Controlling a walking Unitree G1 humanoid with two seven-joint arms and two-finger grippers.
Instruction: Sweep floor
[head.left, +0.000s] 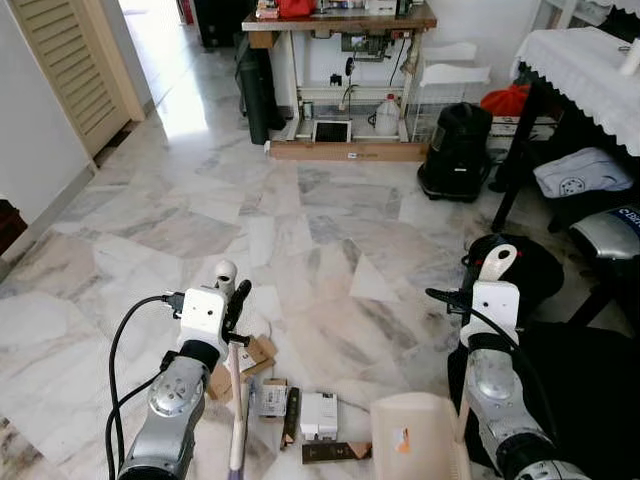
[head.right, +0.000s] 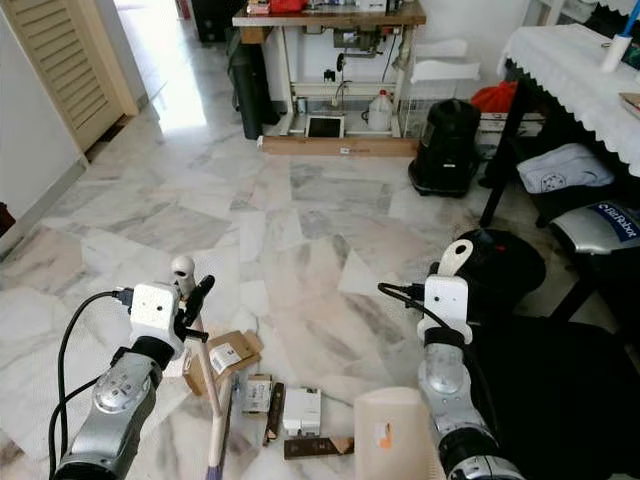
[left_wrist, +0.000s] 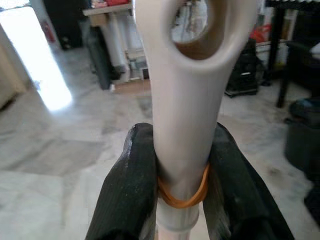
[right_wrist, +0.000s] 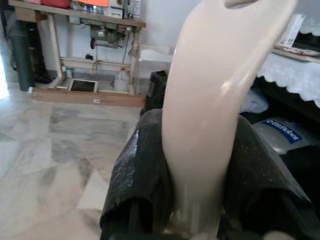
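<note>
Broom and dustpan held, litter between them

The left gripper (head.left: 232, 300) clamps the broom handle (left_wrist: 186, 100); the right gripper (right_wrist: 192, 165) clamps the dustpan handle (head.left: 497, 262). Small boxes (head.left: 318, 414) lie near, between both, nearer the broom.

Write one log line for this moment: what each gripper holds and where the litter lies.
left gripper: shut on broom handle | right gripper: shut on dustpan handle | litter: floor, between the arms | dustpan: beside litter

Boxes (head.left: 300, 410) between broom (head.left: 236, 400), dustpan (head.left: 420, 438)
</note>
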